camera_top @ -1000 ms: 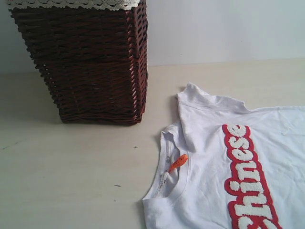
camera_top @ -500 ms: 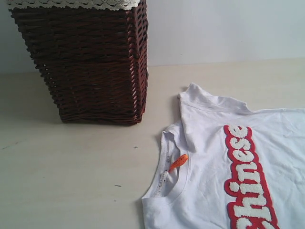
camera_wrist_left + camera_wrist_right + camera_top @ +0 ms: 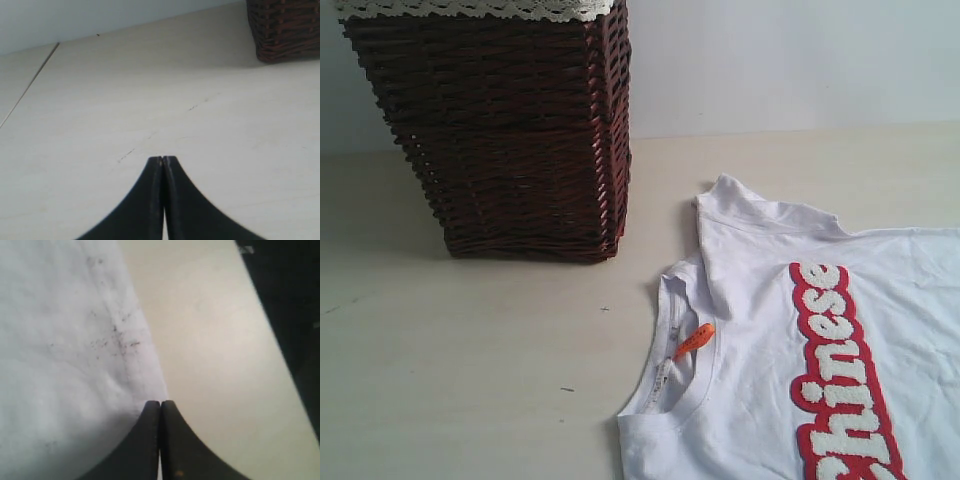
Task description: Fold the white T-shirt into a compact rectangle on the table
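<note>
Left claw [image 3: 162,160]: black, smooth, two halves tapering to narrow tips. Right claw [image 3: 160,403] identical.

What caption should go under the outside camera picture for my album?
White T-shirt lying on the table near a brown wicker basket.

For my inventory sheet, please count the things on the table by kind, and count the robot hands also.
white T-shirt: 1
brown wicker basket: 1
robot hands, both shut: 2 (left hand, right hand)
Total: 4
</note>
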Tool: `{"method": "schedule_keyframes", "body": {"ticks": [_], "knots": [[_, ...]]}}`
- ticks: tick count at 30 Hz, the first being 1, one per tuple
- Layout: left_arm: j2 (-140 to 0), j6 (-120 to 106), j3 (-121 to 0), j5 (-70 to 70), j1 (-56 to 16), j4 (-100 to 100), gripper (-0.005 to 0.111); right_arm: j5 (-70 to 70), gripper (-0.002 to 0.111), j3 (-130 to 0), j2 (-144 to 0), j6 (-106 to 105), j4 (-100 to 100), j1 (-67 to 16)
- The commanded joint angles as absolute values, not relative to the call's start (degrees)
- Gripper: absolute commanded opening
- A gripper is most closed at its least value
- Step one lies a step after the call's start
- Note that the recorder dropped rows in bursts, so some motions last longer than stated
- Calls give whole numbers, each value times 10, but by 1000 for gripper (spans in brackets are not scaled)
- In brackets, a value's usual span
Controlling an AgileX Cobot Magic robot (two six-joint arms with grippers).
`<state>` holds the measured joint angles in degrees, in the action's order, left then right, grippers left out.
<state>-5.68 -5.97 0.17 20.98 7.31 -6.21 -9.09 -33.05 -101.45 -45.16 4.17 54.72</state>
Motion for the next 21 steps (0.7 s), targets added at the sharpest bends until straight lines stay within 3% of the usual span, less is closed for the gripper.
{"method": "schedule_keyframes", "body": {"ticks": [1, 21], "knots": [[-58, -56, 0, 208, 74, -57, 0, -100, 0, -331, -1062, -448, 35, 549], [-58, -56, 0, 208, 74, -57, 0, -38, 0, -331, -1037, -448, 105, 551]]}}
